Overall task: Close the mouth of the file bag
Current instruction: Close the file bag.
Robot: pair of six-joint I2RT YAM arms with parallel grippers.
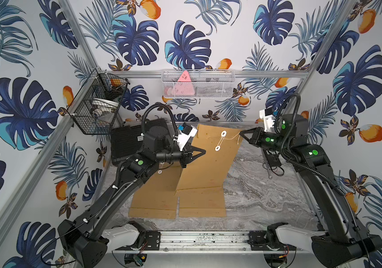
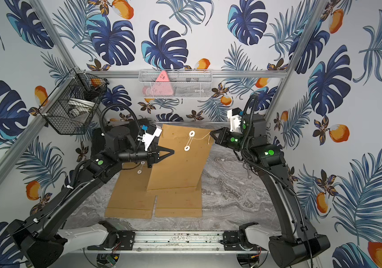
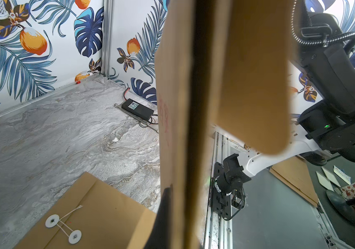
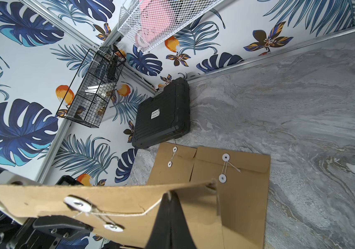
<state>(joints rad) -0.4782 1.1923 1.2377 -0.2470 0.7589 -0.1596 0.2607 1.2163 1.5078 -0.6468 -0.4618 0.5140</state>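
Note:
In both top views a brown file bag [image 1: 208, 162] [image 2: 180, 164] stands raised and tilted between my grippers, its lower edge down by the flat bags. It carries two white discs [image 1: 224, 133] [image 1: 217, 148] joined by a white string [image 1: 232, 137]. The left gripper [image 1: 202, 152] [image 2: 172, 152] is shut on the bag's left edge; the left wrist view shows the bag [image 3: 172, 107] edge-on over one finger [image 3: 164, 211]. The right gripper [image 1: 242, 134] [image 4: 169, 197] is shut on the string [image 4: 129, 214], which runs slack from the upper disc [image 4: 76, 202].
Two more brown file bags [image 1: 155, 197] [image 1: 202, 201] lie flat on the marble table [image 1: 266, 197]. A black case [image 1: 127, 143] sits at the back left under a black wire basket [image 1: 97, 104]. A white mesh basket [image 1: 197, 84] hangs on the back rail. A black box with cables [image 1: 272, 159] lies at the right.

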